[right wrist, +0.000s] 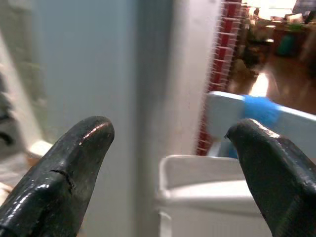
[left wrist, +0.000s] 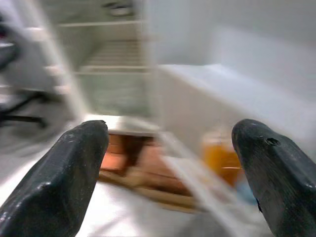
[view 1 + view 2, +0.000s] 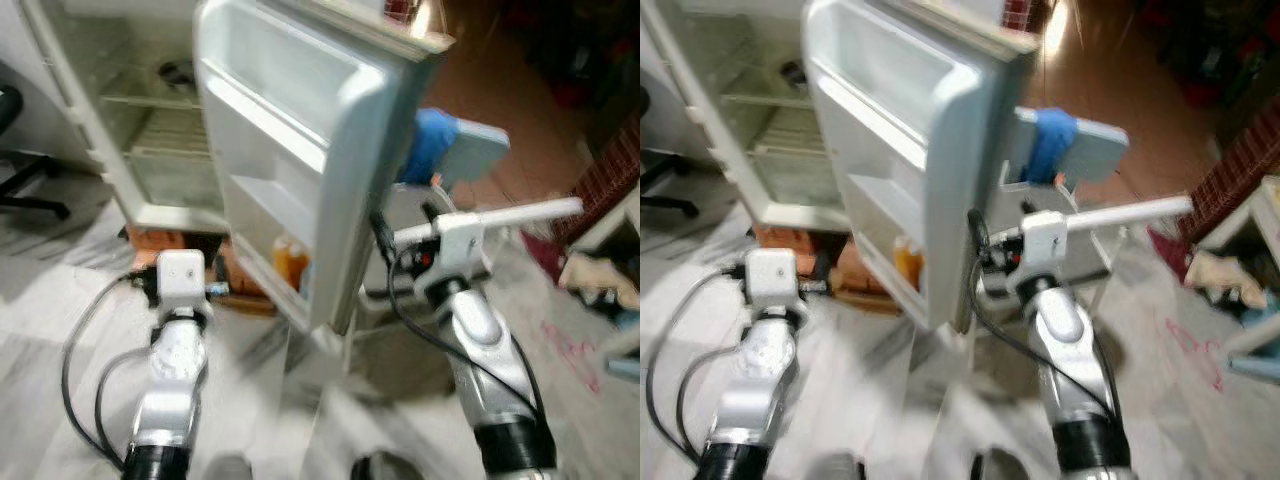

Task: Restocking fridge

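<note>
The white fridge (image 3: 160,150) stands open, its glass shelves mostly bare, with a dark round item (image 3: 178,72) on the top shelf. Its door (image 3: 300,150) swings out toward me between my two arms. An orange bottle (image 3: 288,262) sits in the door's lowest shelf, blurred in the left wrist view as the orange bottle (image 2: 222,158). My left gripper (image 2: 170,143) is open, low in front of the fridge and facing the door's inner side. My right gripper (image 1: 170,133) is open, close to the door's outer edge, holding nothing.
Red bricks (image 3: 160,242) prop the fridge base. A blue cloth (image 3: 430,140) hangs on a grey chair (image 3: 478,150) behind the door. The chair's seat is near the right gripper. An office chair base (image 3: 25,185) is at left; clutter (image 3: 600,270) at right.
</note>
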